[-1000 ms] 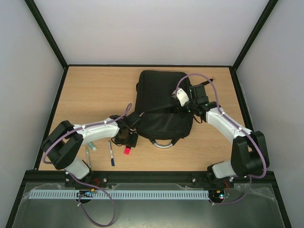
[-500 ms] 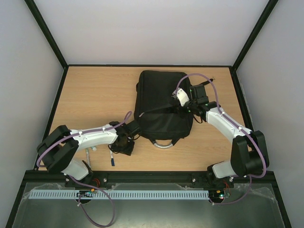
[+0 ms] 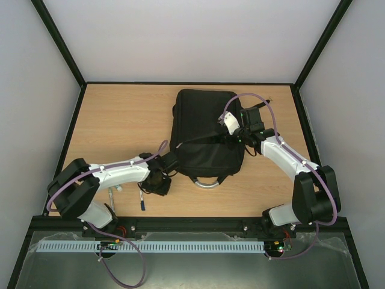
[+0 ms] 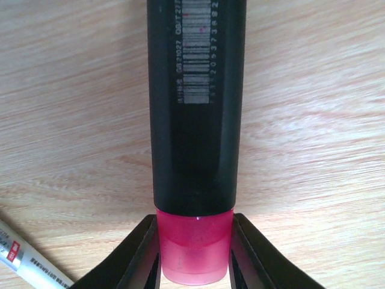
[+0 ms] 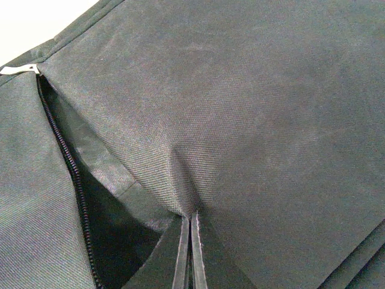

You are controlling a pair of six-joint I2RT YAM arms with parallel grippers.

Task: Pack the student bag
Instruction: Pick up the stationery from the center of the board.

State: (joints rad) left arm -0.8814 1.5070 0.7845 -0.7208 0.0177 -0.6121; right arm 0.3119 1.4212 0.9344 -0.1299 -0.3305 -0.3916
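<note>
Your left gripper [image 4: 195, 229] is clasping the pink cap [image 4: 195, 256] of a black tube [image 4: 195, 120] — its fingers [image 4: 141, 247] are standing narrowly apart, pressing on the cap from both sides. The tube is lying flat on the wooden surface [image 4: 313, 150], stretching ahead of the gripper. A white marker [image 4: 24, 257] is lying just to its left. Your right gripper [image 5: 191, 223] is pinching a fold of the student bag [image 5: 252, 108], fingers all but meeting — the bag's open zipper [image 5: 66, 162] is running just left of it. The bag is lying beneath that gripper, ahead and right of the left one.
</note>
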